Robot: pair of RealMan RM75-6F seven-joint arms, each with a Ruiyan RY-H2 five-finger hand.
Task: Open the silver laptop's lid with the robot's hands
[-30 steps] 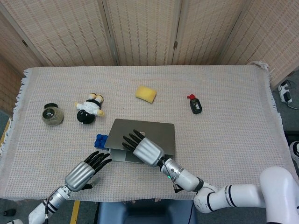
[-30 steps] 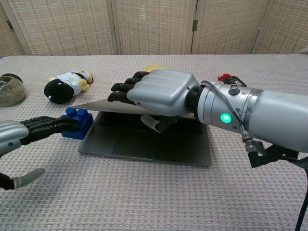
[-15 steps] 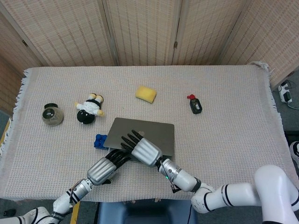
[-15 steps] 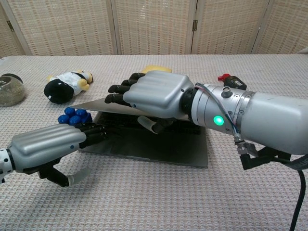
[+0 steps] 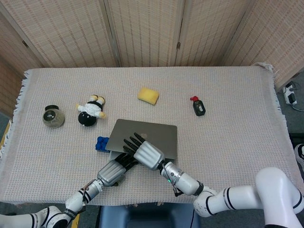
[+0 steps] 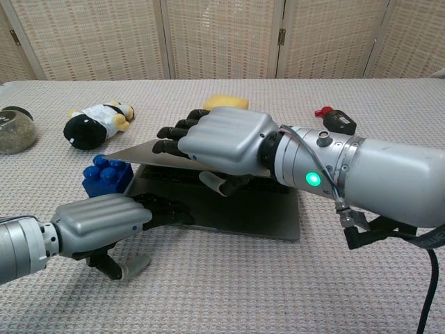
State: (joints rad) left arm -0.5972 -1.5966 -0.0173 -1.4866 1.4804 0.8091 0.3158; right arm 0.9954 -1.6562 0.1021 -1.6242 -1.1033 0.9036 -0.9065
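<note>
Your right hand [image 6: 222,142] pinches the silver laptop's lid [image 6: 135,152] partly raised; your left hand [image 6: 104,223], empty with fingers extended, pins the base [image 6: 236,212] against lifting.

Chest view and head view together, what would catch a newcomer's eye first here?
First the right hand near the table's front edge, gripping the partly raised lid of the silver laptop, fingers on top and thumb beneath. Next the left hand, its fingers resting on the laptop's base at the front left. Behind sit a blue block, a plush toy and a yellow sponge.
</note>
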